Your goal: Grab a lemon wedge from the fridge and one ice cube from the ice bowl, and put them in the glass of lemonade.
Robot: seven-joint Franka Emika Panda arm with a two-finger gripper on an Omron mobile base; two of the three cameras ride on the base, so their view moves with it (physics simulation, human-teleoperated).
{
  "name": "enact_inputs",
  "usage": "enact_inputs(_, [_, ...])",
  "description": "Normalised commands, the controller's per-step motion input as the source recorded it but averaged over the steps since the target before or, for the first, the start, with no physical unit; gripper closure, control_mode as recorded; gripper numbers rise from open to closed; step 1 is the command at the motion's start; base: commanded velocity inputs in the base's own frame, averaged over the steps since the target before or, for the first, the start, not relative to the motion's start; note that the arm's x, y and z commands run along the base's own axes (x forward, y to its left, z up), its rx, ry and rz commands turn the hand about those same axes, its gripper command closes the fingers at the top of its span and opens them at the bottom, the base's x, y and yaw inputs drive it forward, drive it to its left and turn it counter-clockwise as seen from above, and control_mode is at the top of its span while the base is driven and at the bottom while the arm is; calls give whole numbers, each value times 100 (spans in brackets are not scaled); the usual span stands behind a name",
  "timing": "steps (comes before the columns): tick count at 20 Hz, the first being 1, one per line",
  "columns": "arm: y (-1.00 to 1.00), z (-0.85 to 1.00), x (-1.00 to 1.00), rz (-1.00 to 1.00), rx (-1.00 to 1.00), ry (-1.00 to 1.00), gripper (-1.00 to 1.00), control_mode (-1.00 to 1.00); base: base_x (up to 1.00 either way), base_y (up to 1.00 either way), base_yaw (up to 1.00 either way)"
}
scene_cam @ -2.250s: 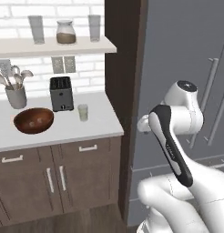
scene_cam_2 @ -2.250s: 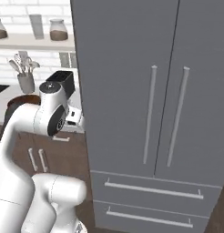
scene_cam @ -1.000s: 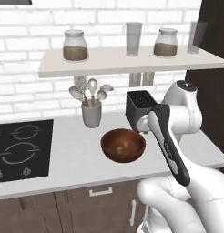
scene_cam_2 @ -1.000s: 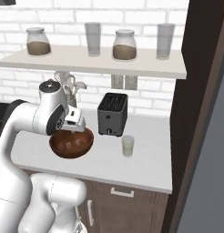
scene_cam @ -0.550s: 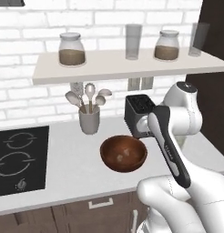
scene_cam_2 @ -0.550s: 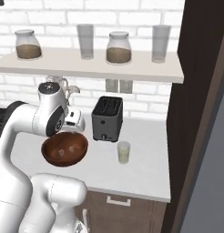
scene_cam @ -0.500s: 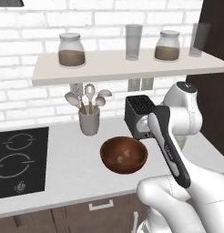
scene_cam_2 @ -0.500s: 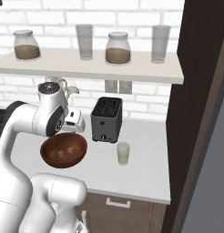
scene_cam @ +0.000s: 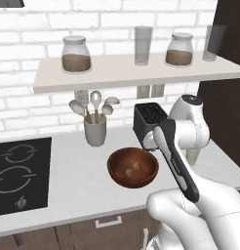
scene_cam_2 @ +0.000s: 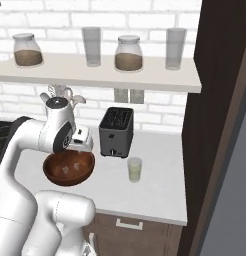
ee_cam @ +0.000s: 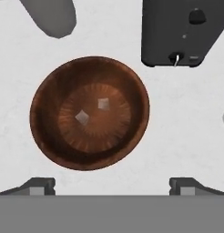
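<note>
While spread wide and empty, tool (ee_cam: 112, 184) pointing straight down over ice bowl (ee_cam: 89, 112).

A black toaster (scene_cam_2: 116, 131) stands on the white counter (scene_cam_2: 160, 192), far back by the white brick wall (scene_cam: 34, 105). To its left is a pale grey cup (scene_cam: 94, 132) full of spoons (scene_cam: 95, 100) and other cooking tools. Further left, a black stove top (scene_cam: 17, 173) is set flat into the counter. Above them a long white shelf (scene_cam: 131, 71) runs along the wall. On the shelf stand two jars (scene_cam: 76, 53) with brown stuff inside, and two tall clear glasses (scene_cam: 143, 45), one between the jars and one at the right end. Dark brown drawers (scene_cam_2: 130, 227) sit under the counter. A tall dark brown cabinet (scene_cam_2: 215, 120) stands at the right.
</note>
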Motion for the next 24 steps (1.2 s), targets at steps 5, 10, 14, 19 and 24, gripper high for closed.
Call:
enact_inputs(5, [40, -75, 11, -1, -4, 6, -100, -100, 0, 0, 0])
enact_inputs(10, [19, -48, 48, 0, 0, 2, -100, -100, 0, 0, 0])
enact_inputs(14, [-3, -31, 70, 10, -3, 9, -100, -100, 0, 0, 0])
enact_inputs(19, [5, 0, 58, 2, -18, 33, -100, -100, 0, 0, 0])
enact_inputs(24, [0, -12, 24, 0, 0, 19, -100, -100, 0, 0, 0])
